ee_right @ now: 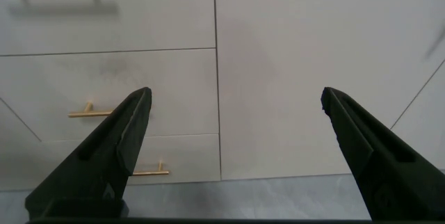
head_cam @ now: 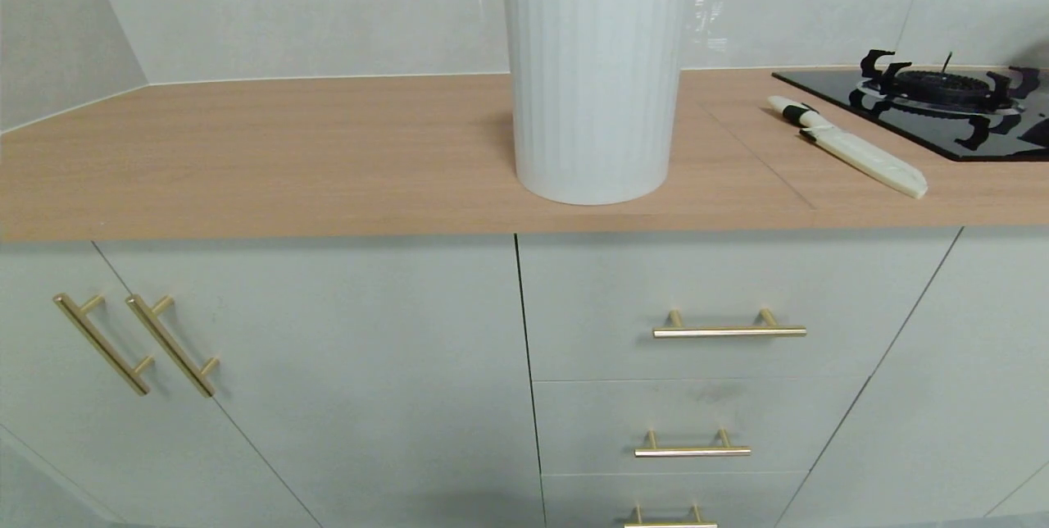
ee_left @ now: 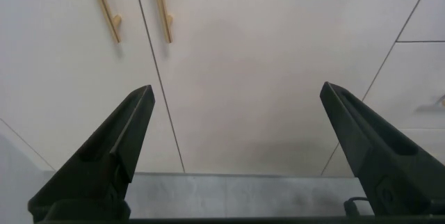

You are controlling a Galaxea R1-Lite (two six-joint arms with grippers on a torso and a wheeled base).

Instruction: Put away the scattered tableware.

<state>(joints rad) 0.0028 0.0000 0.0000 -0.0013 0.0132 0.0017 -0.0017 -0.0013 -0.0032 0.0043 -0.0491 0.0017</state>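
— Where is the tableware?
— The cream-bladed knife with its black-banded handle lies on the wooden bench, far right, just beside the black gas hob. The tall white ribbed container stands mid-bench, at the near edge.
— And your grippers?
— My left gripper and right gripper are both spread wide, facing the pale grey cabinet fronts.

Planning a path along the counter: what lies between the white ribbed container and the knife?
Only bare countertop, crossed by a thin seam, separates the container and the knife in the head view.
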